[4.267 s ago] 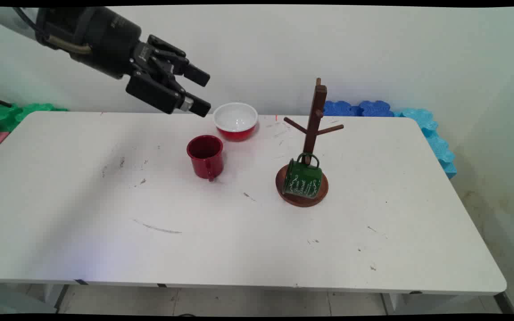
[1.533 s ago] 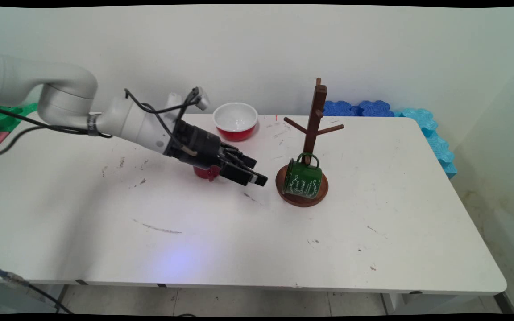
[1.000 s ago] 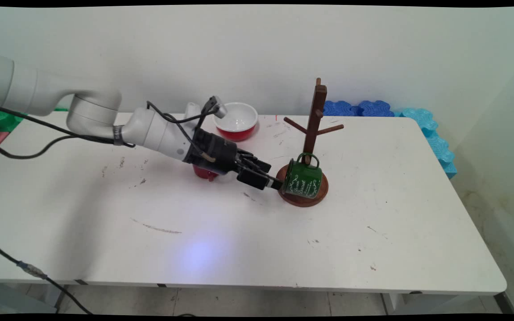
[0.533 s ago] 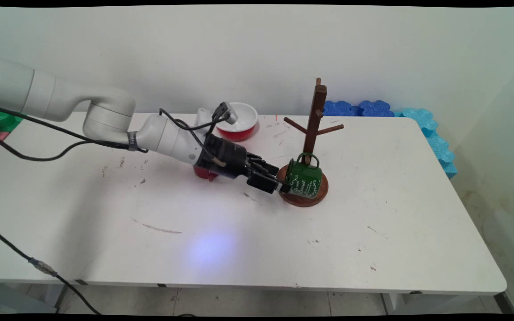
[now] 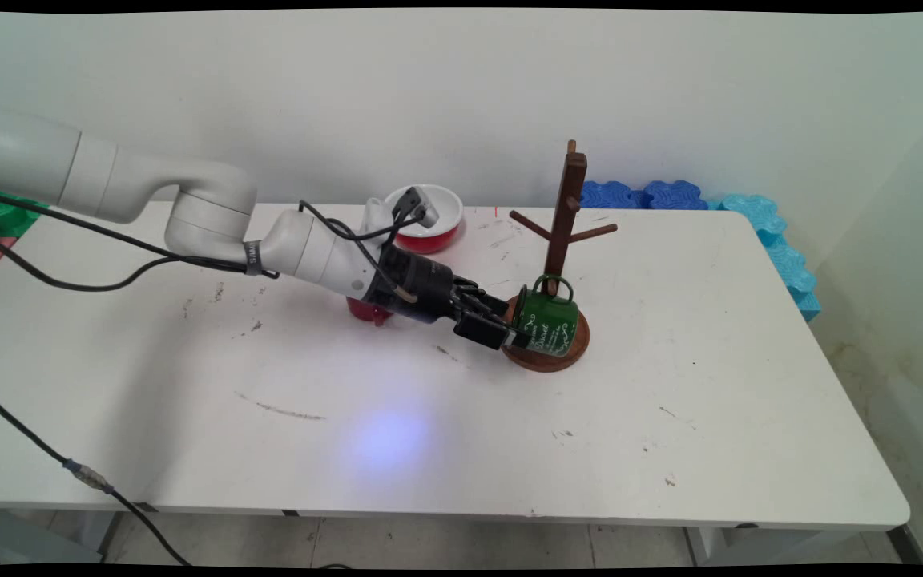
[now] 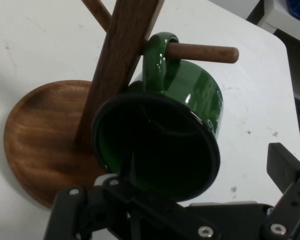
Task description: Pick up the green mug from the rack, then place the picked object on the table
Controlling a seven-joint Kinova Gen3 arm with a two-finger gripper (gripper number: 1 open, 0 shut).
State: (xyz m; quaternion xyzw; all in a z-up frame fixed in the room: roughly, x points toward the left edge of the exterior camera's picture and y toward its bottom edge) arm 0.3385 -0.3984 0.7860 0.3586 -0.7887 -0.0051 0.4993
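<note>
Green mug hangs by its handle on the rack's lowest peg. The gripper straddles its rim, jaws spread, one finger inside. Squeeze the wall firmly before lifting along the peg.

Bright, even light; soft shadows on the table; the hand view's near parts blur.

green enamel mug w/ white lettering hangs by handle on wooden mug tree peg, mouth facing gripper.
</note>
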